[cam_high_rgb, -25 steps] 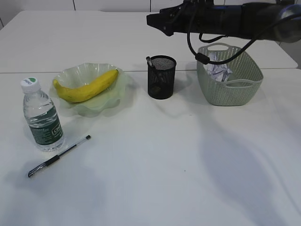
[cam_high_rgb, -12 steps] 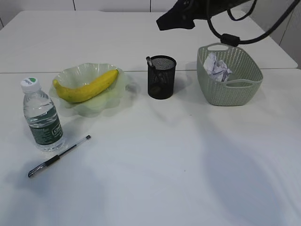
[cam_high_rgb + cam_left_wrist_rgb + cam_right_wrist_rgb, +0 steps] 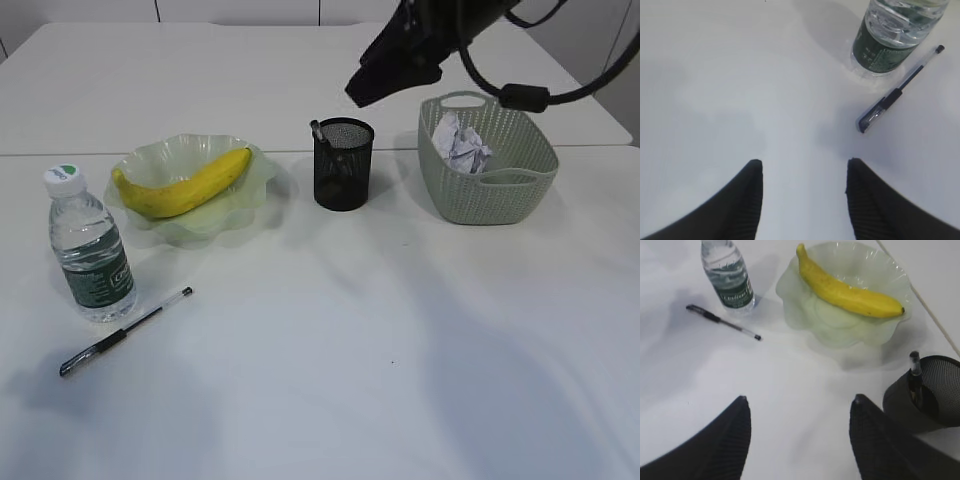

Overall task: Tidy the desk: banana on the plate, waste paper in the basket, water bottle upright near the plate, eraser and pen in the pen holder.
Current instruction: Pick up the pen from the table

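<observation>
The white table point(image 3: 330, 380) fills nearly every frame, and most of the tidying looks done. At the upper right of the exterior view the basket point(image 3: 520, 190) holds the waste paper point(image 3: 460, 140), and in the upper left quarter the plate point(image 3: 150, 160) carries the banana point(image 3: 185, 183). Just left of the plate the water bottle point(image 3: 88, 250) stands upright, and at upper centre the pen holder point(image 3: 343, 165) already has something slim standing in it; the eraser cannot be made out. That leaves the pen point(image 3: 125, 331), lying slantwise at lower left, just beside the bottle's base, as the likely step in hand. The right gripper point(image 3: 800, 407) hangs high at the top of the frame, jaws spread and empty; the left gripper point(image 3: 802, 167) hovers low over bare table, also spread and empty, with the pen at the right of its view. A clean pick probably means turning the jaws across the barrel and closing near the dark grip section, approaching from the side away from the bottle so it is not knocked over.
</observation>
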